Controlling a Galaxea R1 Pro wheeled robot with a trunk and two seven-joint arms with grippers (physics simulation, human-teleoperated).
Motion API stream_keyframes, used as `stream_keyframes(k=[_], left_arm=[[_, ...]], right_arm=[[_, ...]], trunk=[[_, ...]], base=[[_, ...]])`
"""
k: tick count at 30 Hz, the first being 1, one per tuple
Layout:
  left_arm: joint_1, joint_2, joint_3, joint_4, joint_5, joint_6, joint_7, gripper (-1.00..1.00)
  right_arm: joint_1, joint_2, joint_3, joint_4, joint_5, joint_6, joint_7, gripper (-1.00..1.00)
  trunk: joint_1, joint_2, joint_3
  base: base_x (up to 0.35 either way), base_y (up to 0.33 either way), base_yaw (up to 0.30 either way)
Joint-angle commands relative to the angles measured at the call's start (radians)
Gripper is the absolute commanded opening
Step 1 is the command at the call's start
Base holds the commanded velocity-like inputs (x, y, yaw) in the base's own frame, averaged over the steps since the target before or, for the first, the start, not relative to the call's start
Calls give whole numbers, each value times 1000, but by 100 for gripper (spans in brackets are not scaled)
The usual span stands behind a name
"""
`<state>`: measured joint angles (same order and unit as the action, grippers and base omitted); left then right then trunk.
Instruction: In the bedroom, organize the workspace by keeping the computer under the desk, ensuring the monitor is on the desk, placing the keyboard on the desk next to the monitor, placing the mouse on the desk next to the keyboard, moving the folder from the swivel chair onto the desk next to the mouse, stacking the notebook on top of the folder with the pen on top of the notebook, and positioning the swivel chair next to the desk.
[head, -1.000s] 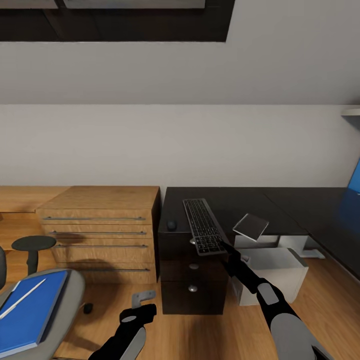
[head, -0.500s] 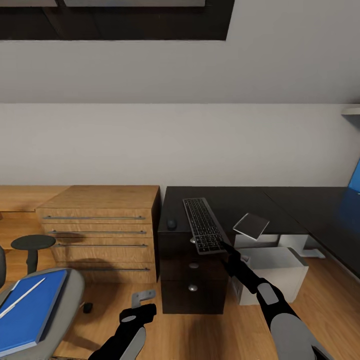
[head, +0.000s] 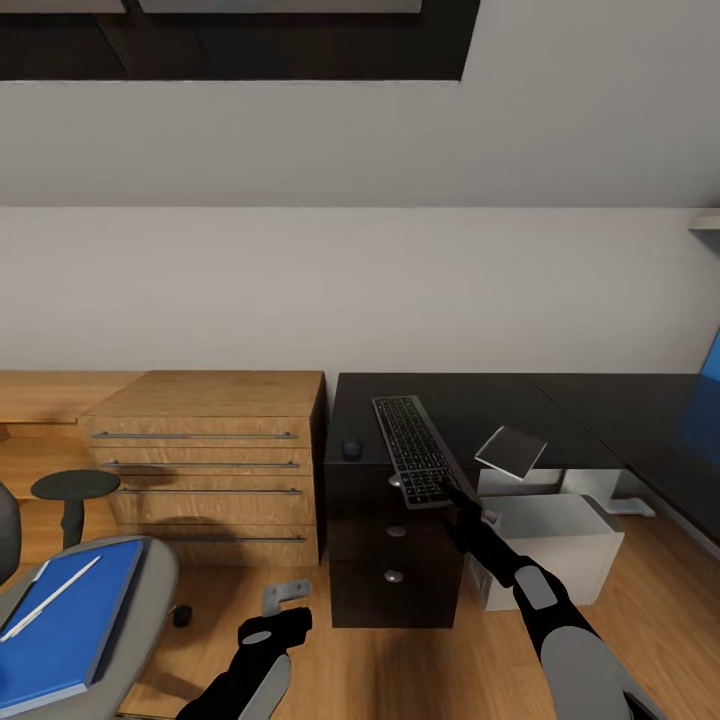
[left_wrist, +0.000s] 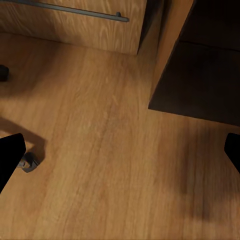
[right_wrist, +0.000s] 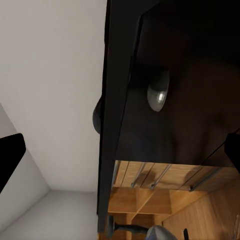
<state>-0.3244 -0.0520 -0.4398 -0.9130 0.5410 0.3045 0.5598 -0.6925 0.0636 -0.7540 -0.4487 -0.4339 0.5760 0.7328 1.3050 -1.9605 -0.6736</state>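
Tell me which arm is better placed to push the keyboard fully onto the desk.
Right. The right gripper is at the near end of the keyboard, which overhangs the desk edge. The left gripper hangs low over the floor.

We see the folder (head: 55, 620) and swivel chair (head: 130, 640) cut off at the head view's left edge. The worktop (head: 640, 420) runs off its right edge. The right gripper (head: 447, 490) sits at the near end of the keyboard (head: 413, 450), its grasp unclear.

Our right pincer (head: 447, 490) reaches the counter (head: 470, 410) edge, jaws spread; our left pincer (head: 283, 597) hangs low, open.
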Motion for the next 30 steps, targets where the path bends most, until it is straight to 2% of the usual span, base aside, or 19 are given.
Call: stream_keyframes(k=[1,26,27,30], left_arm=[[-1,1,-3,-1,7,3,8,100],[-1,0,-2,-1,7,2,8,100],[-1,0,-2,-1,7,2,9,100],[-1,0,-2,-1,7,2,9,100]], right_arm=[[-1,1,-5,-1,-2,6,0,100],[-1,1,-2,-1,4,2,-2,100],[-1,1,-2,-1,4,2,-6,-100],[-1,1,-1,-2,2,2,-29,-100]], trunk=[[0,-1,-1],[0,-1,-1],[0,-1,-1],[0,-1,-1]], base=[[0,6,0],[29,10,0],[0,0,0],[0,0,0]])
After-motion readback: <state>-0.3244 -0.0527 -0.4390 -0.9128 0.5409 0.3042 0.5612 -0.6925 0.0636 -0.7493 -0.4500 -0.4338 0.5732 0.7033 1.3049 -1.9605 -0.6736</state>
